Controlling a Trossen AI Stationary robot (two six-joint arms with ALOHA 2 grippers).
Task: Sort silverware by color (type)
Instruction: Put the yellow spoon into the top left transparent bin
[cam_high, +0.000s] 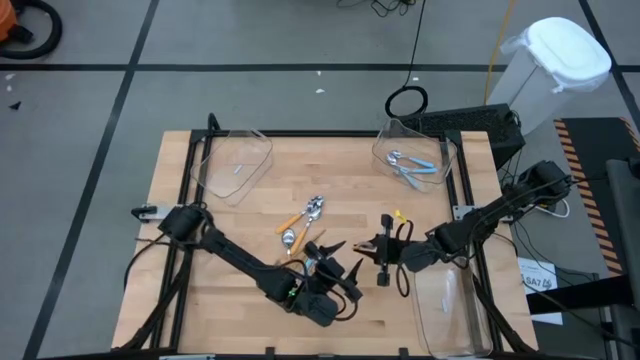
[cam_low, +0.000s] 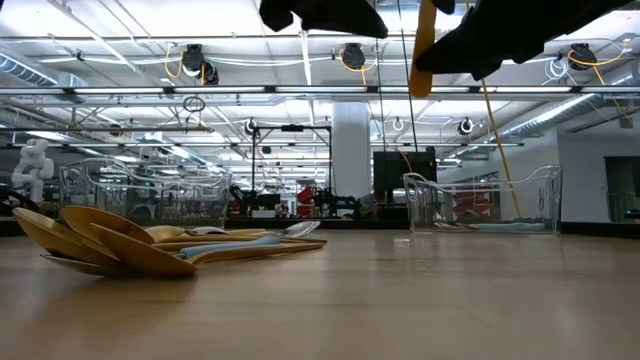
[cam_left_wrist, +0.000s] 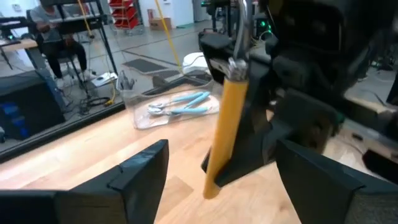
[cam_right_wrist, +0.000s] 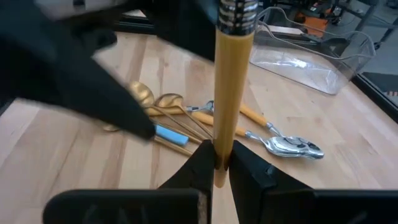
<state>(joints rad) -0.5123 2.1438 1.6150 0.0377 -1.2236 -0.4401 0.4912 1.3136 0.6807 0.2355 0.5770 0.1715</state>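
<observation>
Right fingers (cam_right_wrist: 216, 163) pinch orange-handled spoon (cam_right_wrist: 232, 93); left fingers (cam_left_wrist: 217, 180) spread wide, empty.

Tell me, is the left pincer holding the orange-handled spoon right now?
No, the left pincer stands open with its fingers clear of the orange-handled spoon, which the right pincer pinches by the handle.

Left gripper (cam_high: 335, 268), fingers spread wide, reaches in high over mid-table. Right gripper (cam_high: 385, 252) faces it close by, fingers pinched nearly together, raised off the surface.
</observation>
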